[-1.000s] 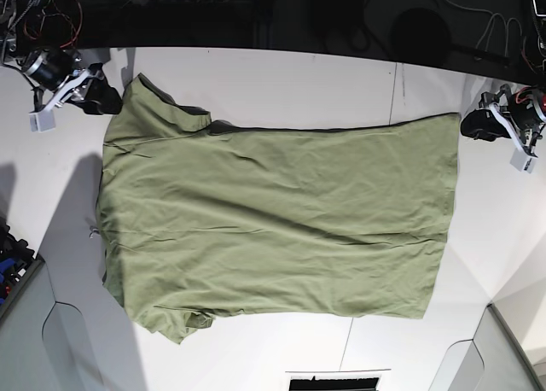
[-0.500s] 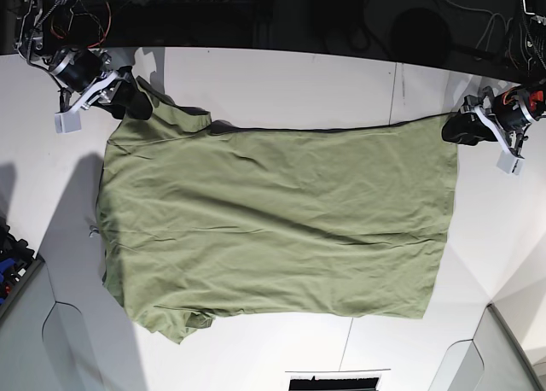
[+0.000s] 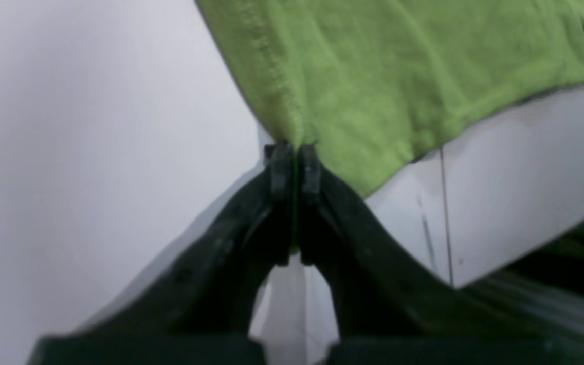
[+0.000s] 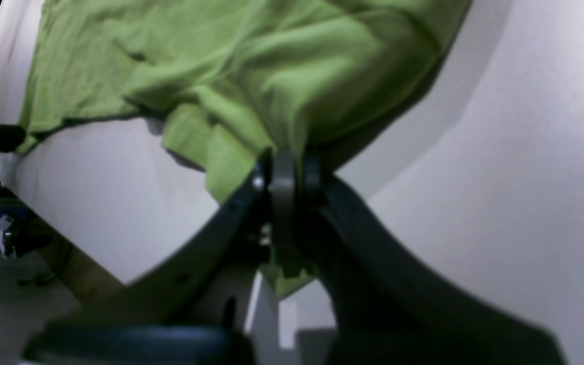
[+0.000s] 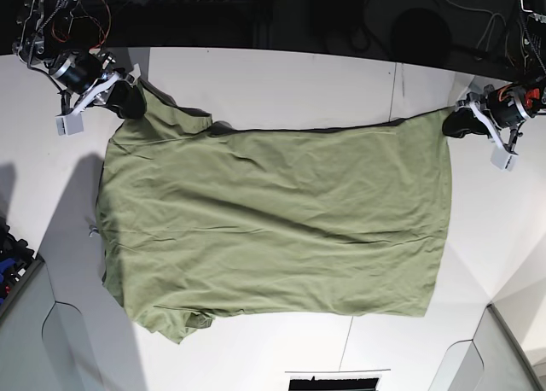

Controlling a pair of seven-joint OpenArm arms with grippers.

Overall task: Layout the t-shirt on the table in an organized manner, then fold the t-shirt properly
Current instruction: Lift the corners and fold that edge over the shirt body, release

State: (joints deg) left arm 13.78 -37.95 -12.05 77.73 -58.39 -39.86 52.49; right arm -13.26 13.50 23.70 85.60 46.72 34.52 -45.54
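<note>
Fabric filled much of the upper part of both wrist views: the left gripper had its jaws pressed together on a stitched corner of the t-shirt, a thin sliver of green showing between them, and the right gripper was likewise clamped on a bunched fold of cloth, with a scrap hanging out below the jaws. Seen from the base view, the t-shirt lay spread nearly flat on the white worktop, its long axis running side to side: collar and sleeves toward the right gripper at the far shoulder corner, hem toward the left gripper at the far hem corner. From each set of jaws the body of the shirt lay inward and toward the near edge, so both arms held the same far edge, one at each end, neither nearer the middle. That suggested the coming move would carry the far edge over the shirt toward the near edge, and it would depend on both corners travelling together to keep the fold line straight. The near sleeve was crumpled under at its corner. A dark seam crossed the worktop beyond the shirt, and cables lay on the dark strip behind; nothing stood on the cloth itself.
</note>
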